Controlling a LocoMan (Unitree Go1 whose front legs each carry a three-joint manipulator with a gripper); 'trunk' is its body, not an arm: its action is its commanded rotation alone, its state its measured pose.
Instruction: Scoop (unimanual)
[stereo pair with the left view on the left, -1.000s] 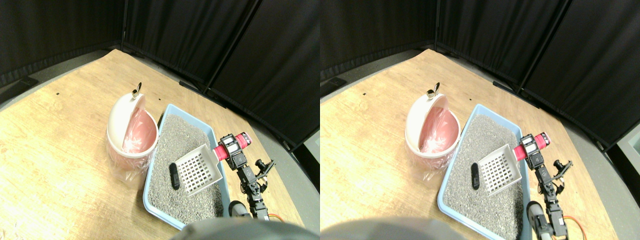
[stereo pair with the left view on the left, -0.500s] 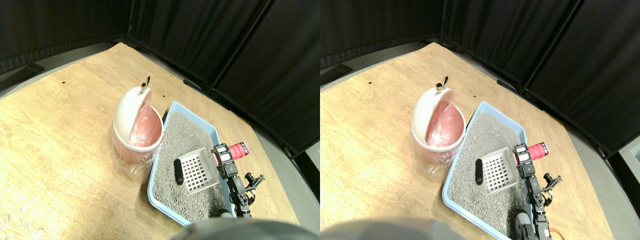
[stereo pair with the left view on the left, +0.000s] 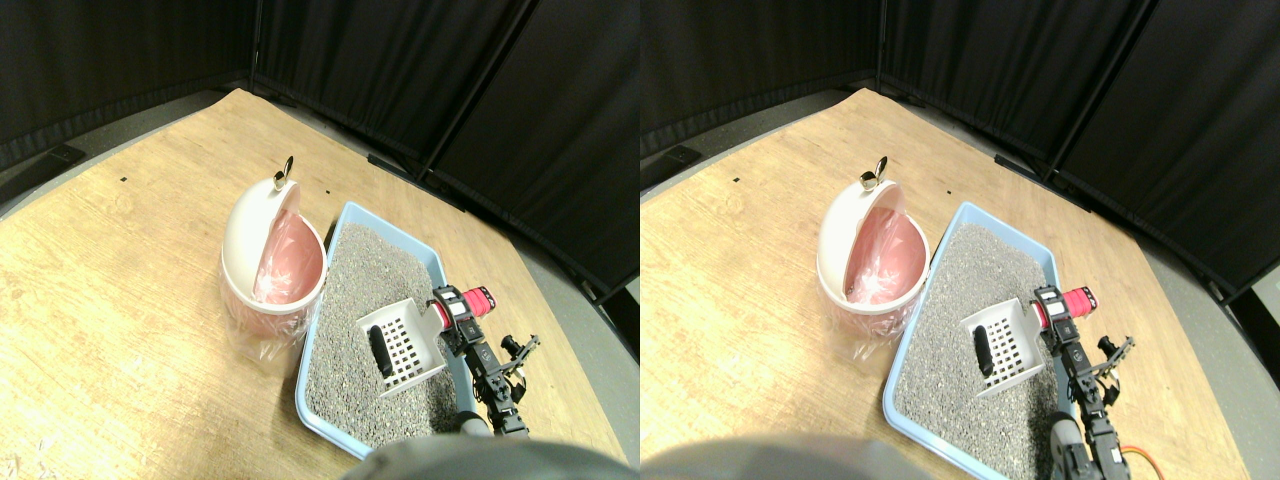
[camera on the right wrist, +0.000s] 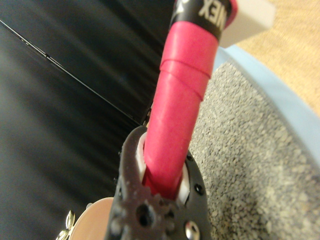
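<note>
on the wooden table (stereo pair with the left view on the left: 120, 300), the right pincer (stereo pair with the left view on the left: 452, 308), clamping the pink handle (stereo pair with the left view on the left: 478, 299), is now carrying the dark lump (stereo pair with the left view on the left: 380, 352) inside the scoop (stereo pair with the left view on the left: 405, 345), ready for the bin (stereo pair with the left view on the left: 272, 262).

the dark hand (camera on the right wrist: 162, 197) clamps a thick pink wrapped handle (camera on the right wrist: 182, 95) running to the frame's top. grey granular litter (camera on the right wrist: 245, 165) fills the right, bordered by a pale blue tray rim (camera on the right wrist: 287, 107); black curtain (camera on the right wrist: 65, 100) fills the left.

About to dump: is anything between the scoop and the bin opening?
Nothing visible. The scoop, with the dark piece at its mouth, sits in the litter tray; the bin stands beside it, opening facing the tray.
</note>
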